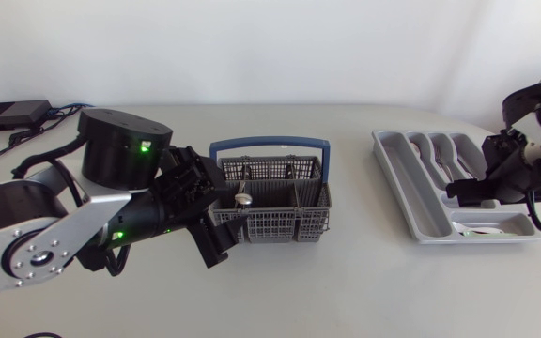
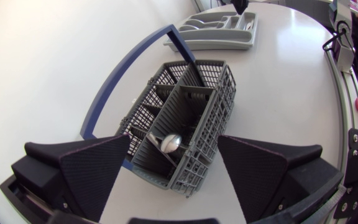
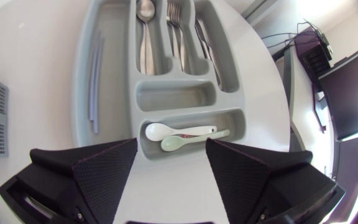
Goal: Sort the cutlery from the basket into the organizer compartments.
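grey mesh cutlery basket with a blue handle (image 1: 270,199) sits mid-table, one steel spoon (image 2: 169,143) lying in its 9 o'clock end. left gripper (image 2: 174,146) hangs right there, jaws wide, gripping nothing. grey plastic organizer (image 1: 404,188) lies at 3 o'clock; right gripper (image 3: 171,144), fingers apart, hovers over its white spoon (image 3: 160,130) and pale green spoon (image 3: 179,143).

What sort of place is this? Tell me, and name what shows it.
Likely a robot lab workbench, not a kitchen: plain white table, robot left arm and right arm, cutlery basket, organizer.
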Controlling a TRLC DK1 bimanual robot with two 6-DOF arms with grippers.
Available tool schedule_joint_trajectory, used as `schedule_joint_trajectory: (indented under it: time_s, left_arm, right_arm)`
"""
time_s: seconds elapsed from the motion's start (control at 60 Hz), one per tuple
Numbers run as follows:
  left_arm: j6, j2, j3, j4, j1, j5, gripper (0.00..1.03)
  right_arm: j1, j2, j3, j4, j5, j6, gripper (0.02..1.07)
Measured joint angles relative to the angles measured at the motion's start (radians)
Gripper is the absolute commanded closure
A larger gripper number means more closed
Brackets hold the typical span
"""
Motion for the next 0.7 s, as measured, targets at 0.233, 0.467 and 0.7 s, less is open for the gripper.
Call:
schedule_joint_trajectory:
  time_s: [0.233,0.467,0.7]
  left_arm:
    - [0.0,-0.045,0.0,-0.026,0.02,0.0,0.06]
    - [-0.001,-0.063,0.0,-0.06,0.066,0.005,0.06]
    - [-0.027,-0.068,0.002,-0.139,0.131,0.061,0.06]
  right_arm:
    - [0.093,-0.223,0.02,-0.091,-0.201,0.0,0.21]
    - [0.275,-0.244,0.024,-0.122,-0.253,0.042,0.21]
    - [0.452,-0.27,0.024,-0.119,-0.258,0.098,0.21]
